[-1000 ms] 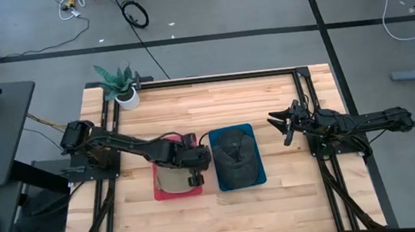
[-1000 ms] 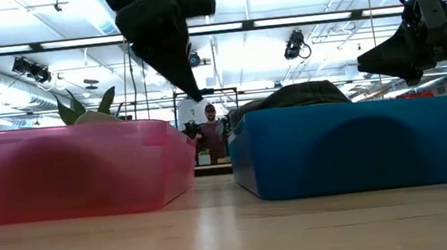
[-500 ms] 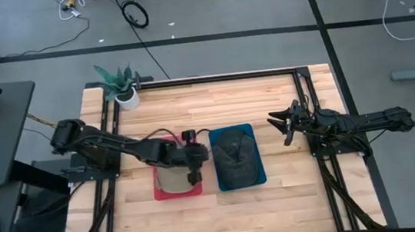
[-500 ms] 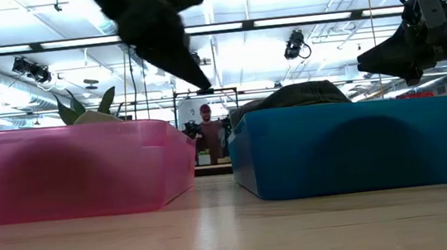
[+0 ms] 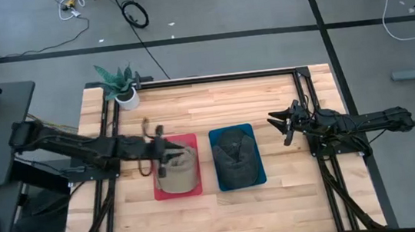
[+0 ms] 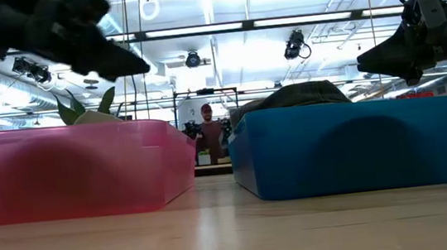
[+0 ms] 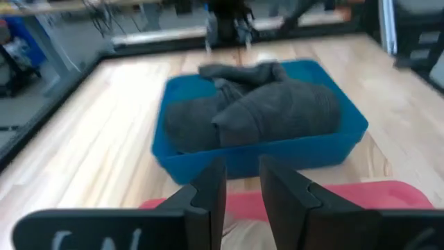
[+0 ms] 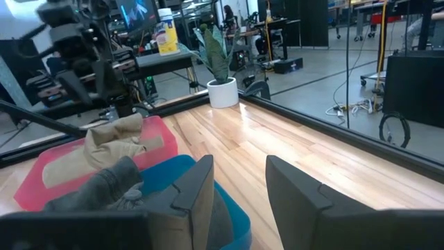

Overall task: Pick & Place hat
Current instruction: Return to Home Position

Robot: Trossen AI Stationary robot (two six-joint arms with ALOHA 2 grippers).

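Note:
A tan hat point(image 5: 176, 169) lies crumpled in the pink bin point(image 5: 189, 139). A dark grey hat point(image 5: 235, 153) fills the blue bin point(image 5: 260, 178) beside it and bulges above the rim in the low view point(image 6: 299, 94). My left gripper point(image 5: 166, 153) hovers over the pink bin's left part, pointing toward the blue bin. In the left wrist view point(image 7: 241, 182) its fingers stand slightly open with nothing between them. My right gripper point(image 5: 277, 128) waits open in the air to the right of the blue bin, well above the table point(image 6: 367, 62).
A potted plant point(image 5: 120, 82) stands at the table's far left corner. Black frame rails run along the left, right and far edges. Bare wood lies in front of both bins and behind them. A person stands far off in the room point(image 6: 207, 131).
My left arm has drawn back toward the table's left edge, from over the pink bin's right rim next to the blue bin to over its left part. The tan hat now shows uncovered in the pink bin. The right arm has kept still.

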